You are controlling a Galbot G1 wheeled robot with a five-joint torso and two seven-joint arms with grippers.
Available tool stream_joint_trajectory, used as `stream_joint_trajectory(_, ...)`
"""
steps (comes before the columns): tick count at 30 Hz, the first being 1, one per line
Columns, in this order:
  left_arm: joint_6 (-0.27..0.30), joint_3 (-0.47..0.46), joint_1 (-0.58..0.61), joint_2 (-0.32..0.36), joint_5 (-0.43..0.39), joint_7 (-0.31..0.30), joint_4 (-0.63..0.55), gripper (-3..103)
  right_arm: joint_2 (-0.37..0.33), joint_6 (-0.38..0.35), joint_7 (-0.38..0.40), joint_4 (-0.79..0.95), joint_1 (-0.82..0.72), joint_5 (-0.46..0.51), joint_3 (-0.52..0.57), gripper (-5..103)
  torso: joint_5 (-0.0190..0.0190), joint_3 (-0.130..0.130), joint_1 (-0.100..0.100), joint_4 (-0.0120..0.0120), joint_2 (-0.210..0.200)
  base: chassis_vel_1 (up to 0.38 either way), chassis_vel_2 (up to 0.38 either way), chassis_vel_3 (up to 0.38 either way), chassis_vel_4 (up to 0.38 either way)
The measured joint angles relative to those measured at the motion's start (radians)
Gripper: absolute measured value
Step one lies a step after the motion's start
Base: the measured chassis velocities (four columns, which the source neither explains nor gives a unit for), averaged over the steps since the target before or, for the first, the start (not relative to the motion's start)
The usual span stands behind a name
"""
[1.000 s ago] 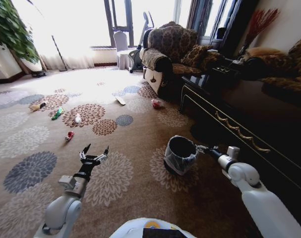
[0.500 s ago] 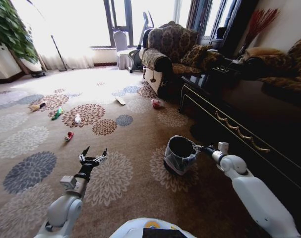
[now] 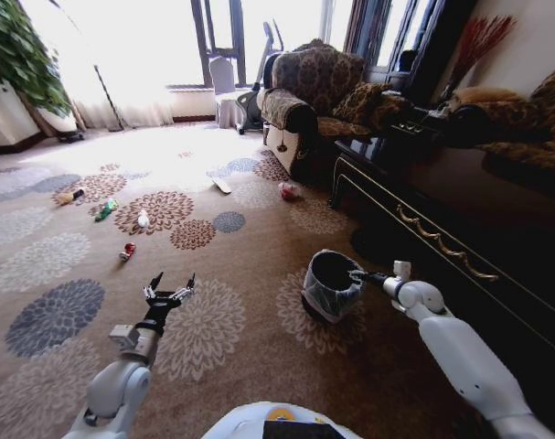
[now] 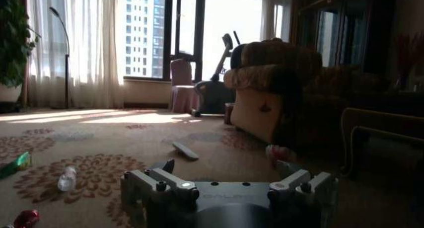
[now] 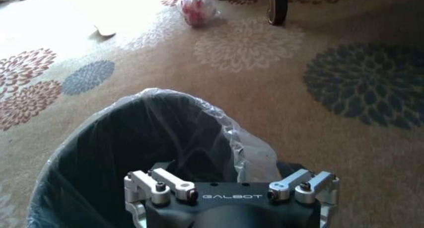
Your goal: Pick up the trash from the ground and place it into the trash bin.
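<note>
My right hand at the bin, litter scattered beyond.

The small round dark trash bin [image 3: 333, 285] with its translucent grey liner stands on the flowered carpet [image 3: 240, 338] beside the dark cabinet; my right hand [image 3: 355, 273] hangs over its rim, spread wide open. A red-and-white wad [image 3: 289, 190] lies near the armchair; a red can [image 3: 128, 251], clear bottle [image 3: 144, 219] and green packet [image 3: 105, 209] lie well apart. My left hand [image 3: 170, 288] hovers spread, empty.
</note>
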Motion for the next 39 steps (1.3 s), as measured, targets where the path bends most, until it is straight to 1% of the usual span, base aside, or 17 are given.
stream_joint_trajectory(1, 0.000, 0.000, 0.000, 0.000, 0.000, 0.000, 0.000, 100, 0.000, 0.000, 0.000, 0.000, 0.000, 0.000, 0.000, 100, 0.0000, 0.000, 0.000, 0.0000, 0.000, 0.000, 0.000, 0.000, 0.000)
stream_joint_trajectory(3, 0.000, 0.000, 0.000, 0.000, 0.000, 0.000, -0.003, 100, 0.001, -0.007, 0.000, -0.007, 0.004, -0.002, -0.003, 90, 0.0001, 0.000, 0.000, 0.0000, 0.000, 0.000, 0.000, 0.000, 0.000)
stream_joint_trajectory(4, 0.000, 0.000, 0.000, 0.000, 0.000, 0.000, -0.003, 100, 0.001, -0.007, 0.000, -0.007, 0.004, -0.002, -0.003, 90, 0.0001, 0.000, 0.000, 0.0000, 0.000, 0.000, 0.000, 0.000, 0.000)
stream_joint_trajectory(7, 0.000, 0.000, 0.004, -0.001, -0.001, 0.001, -0.009, 100, 0.002, -0.016, 0.000, -0.014, 0.005, -0.004, -0.005, 74, 0.0001, 0.000, 0.000, 0.0000, 0.000, 0.000, 0.000, 0.000, 0.000)
stream_joint_trajectory(8, 0.000, 0.000, 0.004, -0.001, -0.001, 0.001, -0.009, 100, 0.002, -0.016, 0.000, -0.014, 0.005, -0.004, -0.005, 74, 0.0001, 0.000, 0.000, 0.0000, 0.000, 0.000, 0.000, 0.000, 0.000)
stream_joint_trajectory(10, 0.000, -0.001, 0.006, -0.002, -0.001, 0.001, -0.011, 100, 0.001, -0.018, 0.000, -0.015, 0.001, -0.008, -0.006, 63, 0.0001, 0.000, 0.000, 0.0000, 0.000, 0.000, 0.000, 0.000, 0.000)
stream_joint_trajectory(12, 0.000, -0.001, 0.007, -0.003, -0.002, 0.001, -0.011, 100, 0.000, -0.018, 0.000, -0.015, -0.001, -0.012, -0.008, 63, 0.0001, 0.000, 0.000, 0.0000, 0.000, 0.000, 0.000, 0.000, 0.000)
stream_joint_trajectory(15, 0.000, -0.002, 0.008, -0.004, -0.002, 0.001, -0.015, 100, 0.000, -0.018, 0.000, -0.015, -0.003, -0.014, -0.010, 47, 0.0001, 0.000, 0.000, 0.0000, 0.000, 0.000, 0.000, 0.000, 0.000)
stream_joint_trajectory(16, 0.000, -0.002, 0.008, -0.004, -0.002, 0.001, -0.015, 100, 0.000, -0.018, 0.000, -0.015, -0.003, -0.014, -0.010, 47, 0.0001, 0.000, 0.000, 0.0000, 0.000, 0.000, 0.000, 0.000, 0.000)
stream_joint_trajectory(19, 0.000, -0.002, 0.008, -0.007, -0.002, 0.001, -0.018, 100, -0.003, -0.018, 0.001, -0.014, -0.003, -0.014, -0.012, 30, -0.0001, 0.000, 0.000, -0.0001, 0.000, 0.000, 0.000, 0.000, 0.000)
stream_joint_trajectory(21, 0.000, -0.002, 0.008, -0.007, -0.002, 0.001, -0.020, 100, -0.004, -0.017, 0.001, -0.013, -0.003, -0.014, -0.013, 30, -0.0002, 0.000, 0.000, -0.0002, 0.000, 0.000, 0.000, 0.000, 0.000)
stream_joint_trajectory(25, 0.000, -0.003, 0.009, -0.009, -0.002, 0.001, -0.027, 100, -0.005, -0.014, 0.000, -0.011, -0.007, -0.016, -0.016, 10, 0.0001, 0.000, 0.000, 0.0004, 0.000, 0.000, 0.000, 0.000, 0.000)
stream_joint_trajectory(26, 0.000, -0.003, 0.009, -0.009, -0.002, 0.001, -0.027, 100, -0.005, -0.014, 0.000, -0.011, -0.007, -0.016, -0.016, 10, 0.0001, 0.000, 0.000, 0.0004, 0.000, 0.000, 0.000, 0.000, 0.000)
stream_joint_trajectory(29, 0.001, -0.004, 0.009, -0.010, -0.001, 0.001, -0.032, 100, -0.003, -0.013, 0.001, -0.009, -0.013, -0.019, -0.019, 3, -0.0004, 0.000, 0.000, 0.0001, 0.000, 0.000, 0.000, 0.000, 0.000)
stream_joint_trajectory(31, 0.002, -0.004, 0.009, -0.010, -0.001, 0.001, -0.034, 100, -0.002, -0.010, 0.001, -0.008, -0.015, -0.020, -0.020, 3, 0.0000, 0.000, 0.000, -0.0004, 0.000, 0.000, 0.000, 0.000, 0.000)
stream_joint_trajectory(35, 0.003, -0.005, 0.010, -0.010, 0.000, 0.000, -0.039, 100, -0.001, 0.006, 0.001, -0.002, -0.024, -0.028, -0.022, 3, -0.0001, 0.000, 0.000, -0.0001, 0.000, 0.000, 0.000, 0.000, 0.000)
stream_joint_trajectory(39, 0.004, -0.005, 0.017, -0.014, 0.000, -0.001, -0.048, 100, -0.003, 0.046, 0.000, 0.039, -0.052, -0.065, -0.004, 3, 0.0009, 0.000, 0.000, 0.0003, 0.000, 0.000, 0.000, 0.000, 0.000)
